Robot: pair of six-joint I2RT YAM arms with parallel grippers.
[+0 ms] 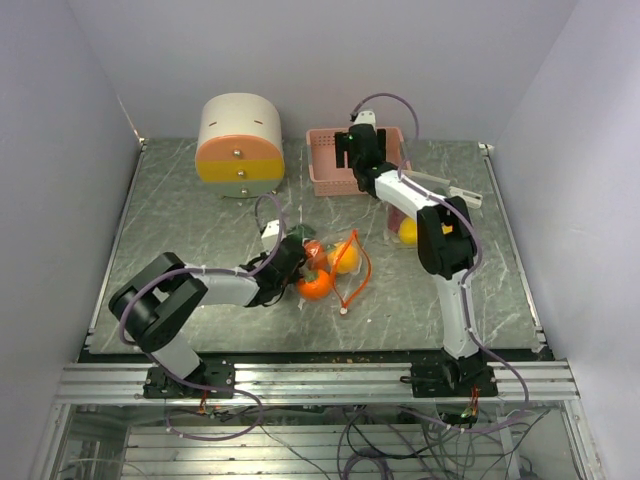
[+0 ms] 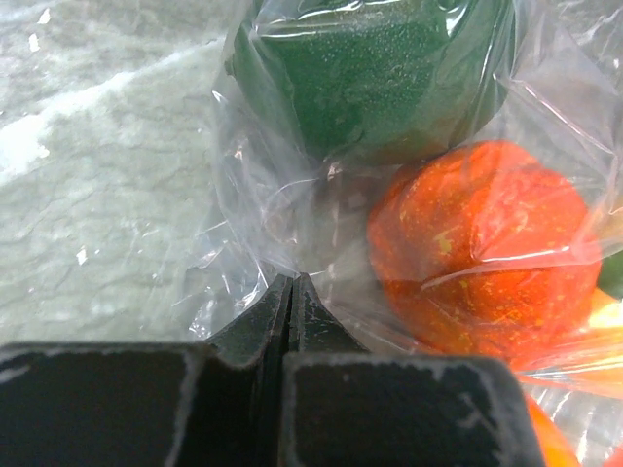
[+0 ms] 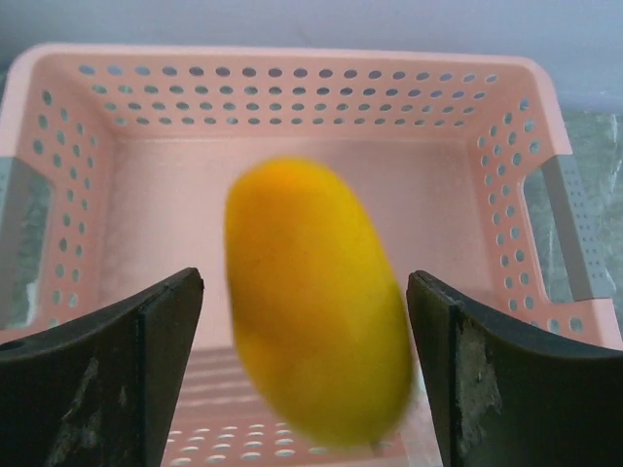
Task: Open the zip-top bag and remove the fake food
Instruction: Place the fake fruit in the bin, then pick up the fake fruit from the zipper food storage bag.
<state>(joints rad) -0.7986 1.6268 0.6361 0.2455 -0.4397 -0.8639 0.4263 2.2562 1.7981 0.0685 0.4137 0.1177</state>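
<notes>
The clear zip-top bag (image 1: 335, 268) with an orange zip strip lies at the table's middle. It holds fake food: an orange piece (image 1: 316, 285), a yellow-orange piece (image 1: 345, 258) and a dark green one. My left gripper (image 1: 298, 262) is shut on the bag's plastic (image 2: 253, 214), beside the green piece (image 2: 375, 73) and a red-orange piece (image 2: 482, 248). My right gripper (image 1: 356, 142) is open above the pink basket (image 1: 325, 165). A blurred yellow fruit (image 3: 316, 302) sits between its fingers (image 3: 165, 331) with gaps on both sides, over the basket (image 3: 292, 88).
A round cream, orange and yellow drawer box (image 1: 240, 145) stands at the back left. Another yellow fruit (image 1: 407, 233) lies on the table beside the right arm. A white strip (image 1: 462, 193) lies at the right.
</notes>
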